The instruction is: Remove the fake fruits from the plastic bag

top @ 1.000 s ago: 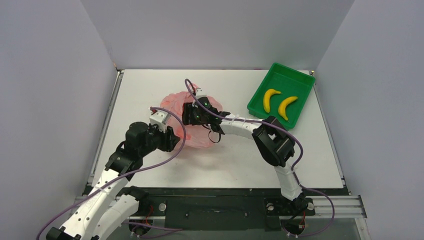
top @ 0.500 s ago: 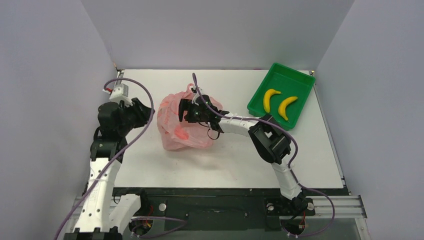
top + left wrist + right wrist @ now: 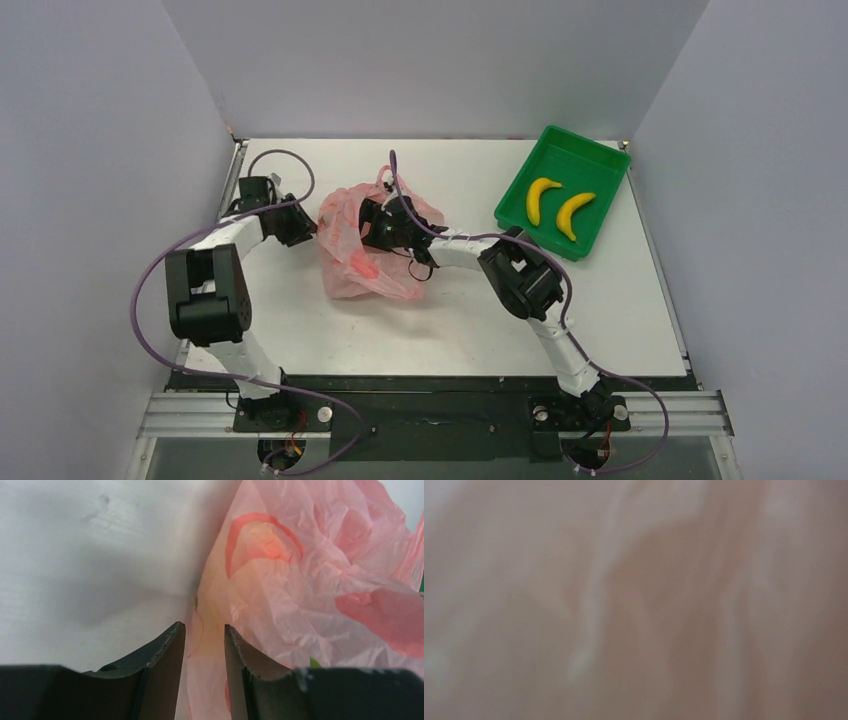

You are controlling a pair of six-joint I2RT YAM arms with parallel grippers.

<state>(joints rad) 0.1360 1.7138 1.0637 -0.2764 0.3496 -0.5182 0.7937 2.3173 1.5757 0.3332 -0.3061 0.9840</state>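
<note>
The pink plastic bag lies crumpled mid-table. My left gripper is at its left edge; in the left wrist view the jaws stand narrow but still apart, closing on the bag. My right gripper reaches into the bag from the right, its fingers hidden by the film. The right wrist view shows only blurred pink film. An orange-yellow shape shows dimly through the bag, perhaps the mango-like fruit. Two yellow bananas lie in the green tray.
The green tray stands at the back right of the white table. Grey walls close in the left, back and right sides. Purple cables loop off both arms above the bag.
My left arm has swung from the near left up to the bag's left edge and is closing on it. The bag has bunched up taller. The right gripper stays inside the bag.
</note>
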